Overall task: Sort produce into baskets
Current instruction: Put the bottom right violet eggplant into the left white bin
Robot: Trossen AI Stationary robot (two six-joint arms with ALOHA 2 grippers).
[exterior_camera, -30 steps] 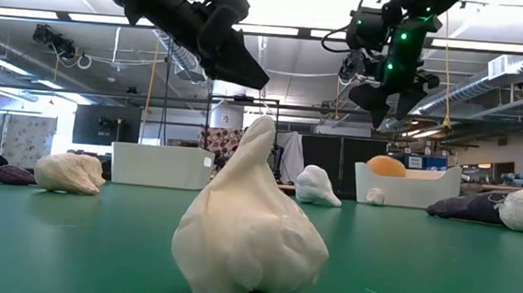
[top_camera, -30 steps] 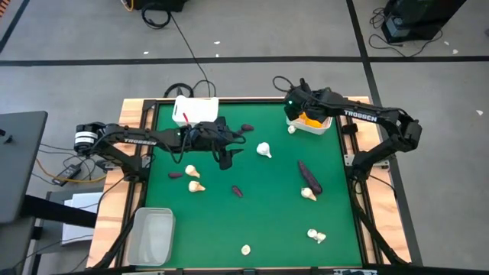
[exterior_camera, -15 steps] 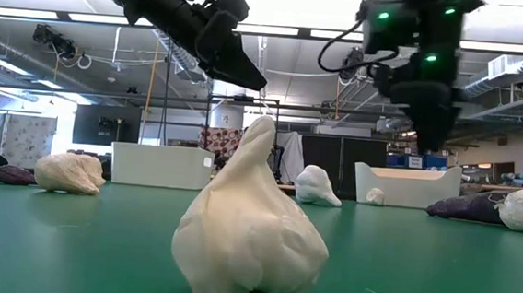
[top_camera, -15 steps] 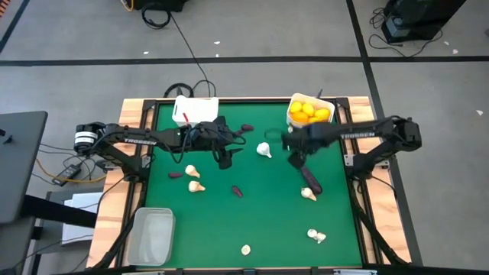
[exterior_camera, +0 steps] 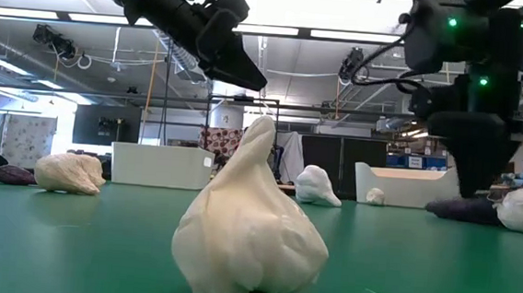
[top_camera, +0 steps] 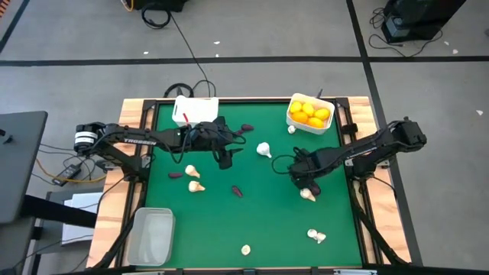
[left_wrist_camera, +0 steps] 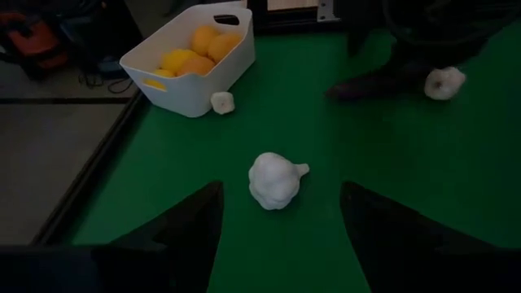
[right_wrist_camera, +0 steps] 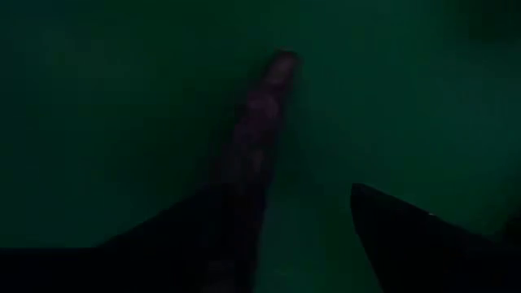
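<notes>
My right gripper (top_camera: 300, 177) hangs open, pointing down over a long dark purple eggplant (right_wrist_camera: 262, 138) on the green mat, right of centre. The eggplant runs from between the fingers out ahead of them, and I see no touch. In the low view the gripper (exterior_camera: 474, 184) ends just above the eggplant (exterior_camera: 456, 208). My left gripper (top_camera: 226, 158) waits open, raised over the mat's far middle, facing a garlic bulb (left_wrist_camera: 275, 179). A white basket (top_camera: 295, 121) at the far right holds citrus. Another white basket (top_camera: 195, 109) stands far left, and a clear one (top_camera: 152, 234) near left.
Garlic bulbs lie scattered: one beside the eggplant (top_camera: 309, 194), two left of centre (top_camera: 194, 178), two near the front edge (top_camera: 316, 236), and a small one by the citrus basket (top_camera: 291, 129). Small eggplant pieces lie at far centre (top_camera: 246, 127) and centre (top_camera: 238, 191).
My right gripper has swung away from the citrus basket at the far right, toward the table's near edge and down, tipping until it points down over the long eggplant. The left arm has kept still.
</notes>
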